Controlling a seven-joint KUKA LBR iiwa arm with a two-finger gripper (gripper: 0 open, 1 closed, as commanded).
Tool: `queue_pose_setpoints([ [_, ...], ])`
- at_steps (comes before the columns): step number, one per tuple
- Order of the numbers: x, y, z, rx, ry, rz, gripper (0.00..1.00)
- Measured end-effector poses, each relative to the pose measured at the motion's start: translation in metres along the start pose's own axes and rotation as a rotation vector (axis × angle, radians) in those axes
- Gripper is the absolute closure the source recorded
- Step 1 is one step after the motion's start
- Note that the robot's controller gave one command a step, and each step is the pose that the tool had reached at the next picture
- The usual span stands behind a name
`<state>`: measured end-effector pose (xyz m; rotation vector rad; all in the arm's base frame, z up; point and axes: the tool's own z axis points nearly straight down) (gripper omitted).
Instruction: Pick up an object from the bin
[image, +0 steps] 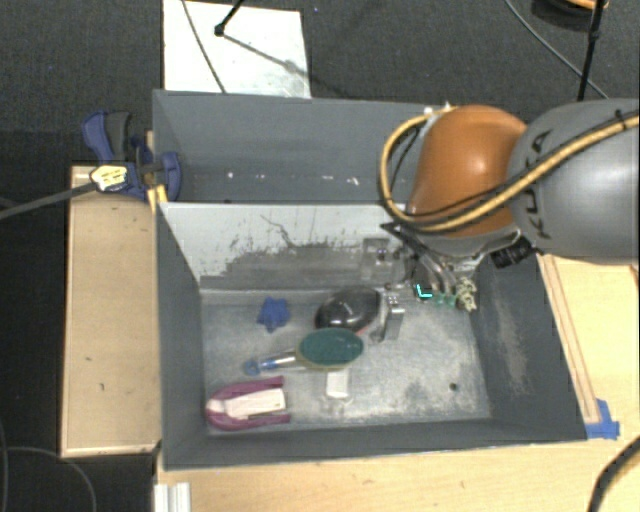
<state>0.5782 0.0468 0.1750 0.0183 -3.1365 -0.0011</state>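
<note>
Your gripper (388, 318) is hovering mid-frame, just right of the black lump (340, 312); its opening is unreadable, cannot tell.

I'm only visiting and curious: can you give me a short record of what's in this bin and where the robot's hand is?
bin: grey metal
hand: down near the floor, just right of the black rounded object
next nearest: dark green round-headed tool, in front of it
further left: small blue piece
front: small white block; pink and white item at front left
</note>
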Motion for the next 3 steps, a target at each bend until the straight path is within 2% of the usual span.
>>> queue_pose_setpoints([
  [1, -0.007, 0.003, 0.09, 0.001, -0.014, -0.027, 0.0],
  [2, -0.006, 0.004, 0.089, -0.001, -0.012, -0.025, 1.0],
  [3, 0.027, -0.003, -0.053, 0.0, -0.014, -0.004, 1.0],
])
